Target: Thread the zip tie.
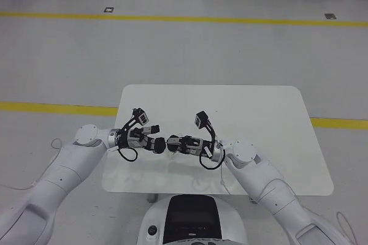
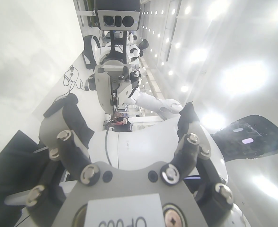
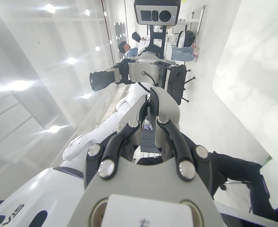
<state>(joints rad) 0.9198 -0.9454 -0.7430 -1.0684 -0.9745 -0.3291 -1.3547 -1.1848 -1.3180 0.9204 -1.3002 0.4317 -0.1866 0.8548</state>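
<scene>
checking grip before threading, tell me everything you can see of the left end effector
The left end effector is a grey metal two-finger unit with black linkages, silver screws and black padded fingertips. Its jaws stand wide apart, nothing held between them. It hangs above the white rounded-corner table, facing the right end effector, whose jaws are together.

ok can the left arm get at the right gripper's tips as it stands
Probably yes: the left gripper, fingers spread wide, faces the right gripper tip to tip, and nothing seems to lie between them.
</scene>
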